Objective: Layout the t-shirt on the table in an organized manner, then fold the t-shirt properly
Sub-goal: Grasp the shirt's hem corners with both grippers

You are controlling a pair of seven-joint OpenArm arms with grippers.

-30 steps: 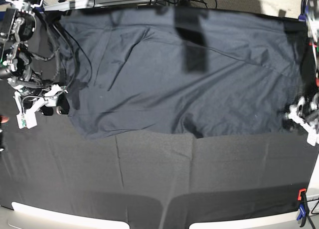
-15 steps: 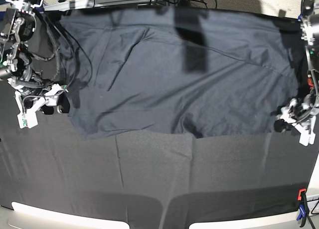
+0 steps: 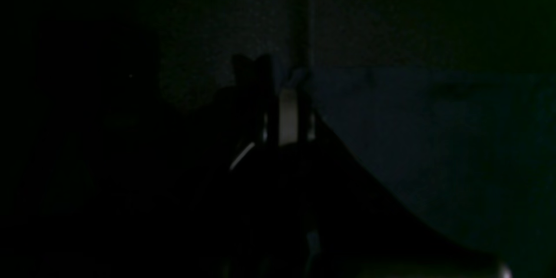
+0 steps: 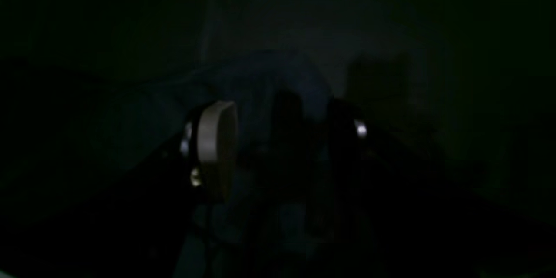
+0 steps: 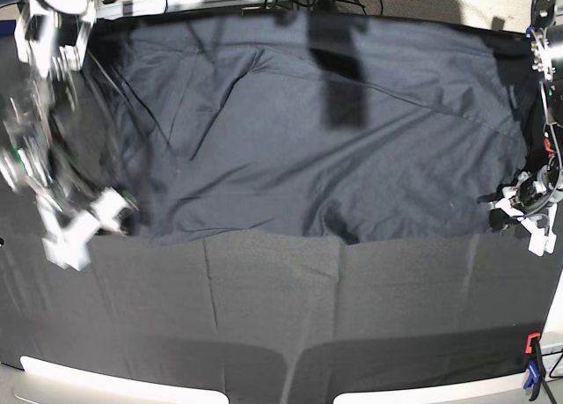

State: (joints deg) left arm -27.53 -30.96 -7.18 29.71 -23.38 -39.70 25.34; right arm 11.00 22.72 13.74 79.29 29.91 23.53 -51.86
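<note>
No writing, label, brand or number can be read on anything in these views.

T-shirt (image 5: 290,149) — thin, faintly sheeny cloth; table (image 5: 264,316) cover — matt black cloth

The t-shirt (image 5: 325,140) lies spread across the far half of the table (image 5: 281,316), between both arms.

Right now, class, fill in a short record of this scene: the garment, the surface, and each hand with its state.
garment: t-shirt, spread wide, still wrinkled, not folded
surface: table under black cloth
left hand: shut, at the shirt's edge on the base view's right; whether it pinches fabric is unclear
right hand: open, motion-blurred, at the shirt's opposite corner
extras: clamp at the table's near edge
</note>
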